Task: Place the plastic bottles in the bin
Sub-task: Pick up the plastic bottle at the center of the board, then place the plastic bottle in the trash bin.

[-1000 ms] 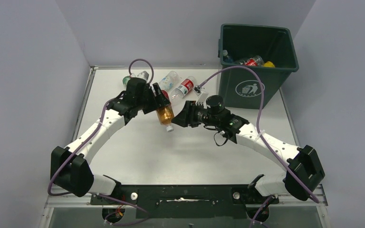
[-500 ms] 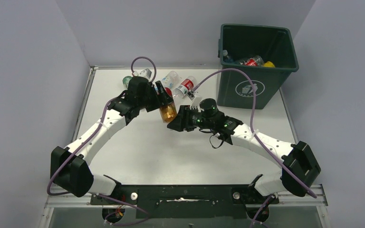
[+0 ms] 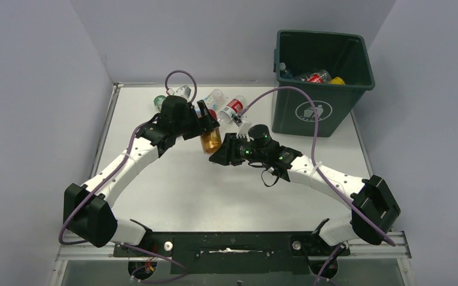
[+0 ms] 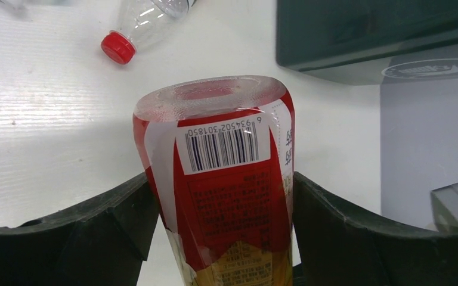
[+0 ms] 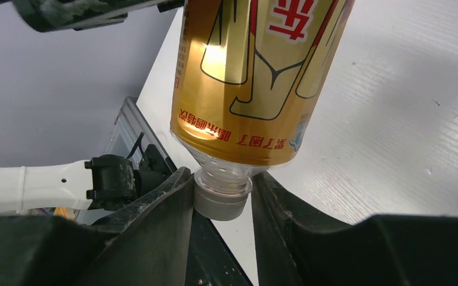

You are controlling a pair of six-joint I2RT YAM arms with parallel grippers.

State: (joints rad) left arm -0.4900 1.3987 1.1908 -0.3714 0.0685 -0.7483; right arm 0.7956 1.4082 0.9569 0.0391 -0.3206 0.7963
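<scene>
- Our right end effector (image 5: 222, 193) is clamped on nothing more than the pale cap (image 5: 220, 204) of the amber bottle (image 3: 210, 141). The bottle hangs cap-down in the air above the bench (image 3: 173, 190), between the two arms. So narrow a hold at one end is our chief worry. Left to bear the weight alone, the bottle may swing, twist out and drop.
- Our left end effector (image 4: 222, 179) has its pads against both sides of the bottle's red-labelled upper body. How firmly they press we cannot tell. If it pulls away askew, it could wrench the cap from the other grip.
- The loose bottles (image 3: 214, 99) lie on the bench just behind the left end effector. A wide retreat could knock them rolling.
- The bin (image 3: 319, 113) stands at the far right, with several bottles inside. A bottle dangling by its cap might strike the rim on the way over.
- Pose: our right arm (image 3: 328, 176) reaches forward and inward, low, with its fingers meeting the cap from the right. Our left arm (image 3: 125, 164) stretches forward and rightward, elbow bent, gripping from the left.
</scene>
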